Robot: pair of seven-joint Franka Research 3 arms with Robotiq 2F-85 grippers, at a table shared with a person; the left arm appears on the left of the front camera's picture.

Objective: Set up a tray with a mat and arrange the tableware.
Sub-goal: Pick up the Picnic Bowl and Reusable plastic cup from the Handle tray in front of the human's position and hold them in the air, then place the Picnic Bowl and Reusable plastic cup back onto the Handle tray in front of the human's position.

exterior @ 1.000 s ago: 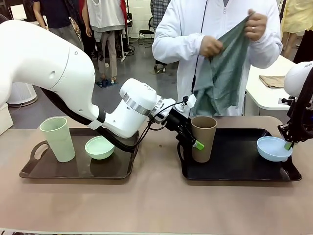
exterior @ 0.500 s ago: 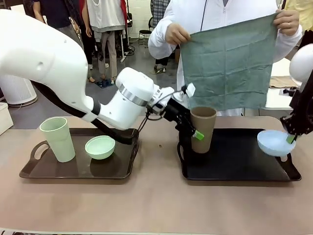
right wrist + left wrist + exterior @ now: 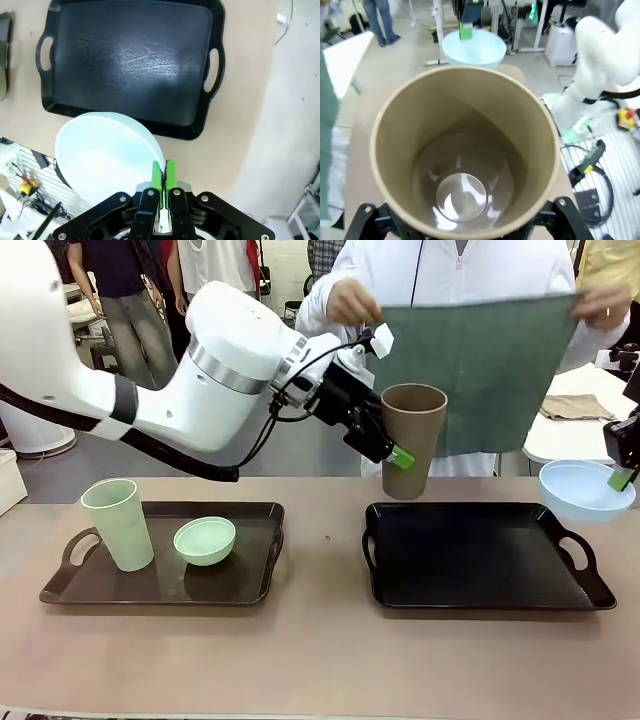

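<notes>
the person at the far side holds a green mat (image 3: 480,370) spread above the black tray (image 3: 480,560). on the brown tray (image 3: 160,585) stand the pale green cup (image 3: 118,523) and the mint green bowl (image 3: 204,538). my left pincer (image 3: 398,454) grips the brown cup (image 3: 412,430) upright in the air, near the black tray's far left corner. my right pincer (image 3: 162,175) is pinched tight on the rim of the light blue bowl (image 3: 100,155), aloft by that tray's right end.

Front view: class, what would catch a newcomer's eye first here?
The left gripper holds a brown cup above the black tray, while the right gripper pinches a light blue bowl by its rim at the far right. Behind them, a person holds a green cloth spread.
</notes>
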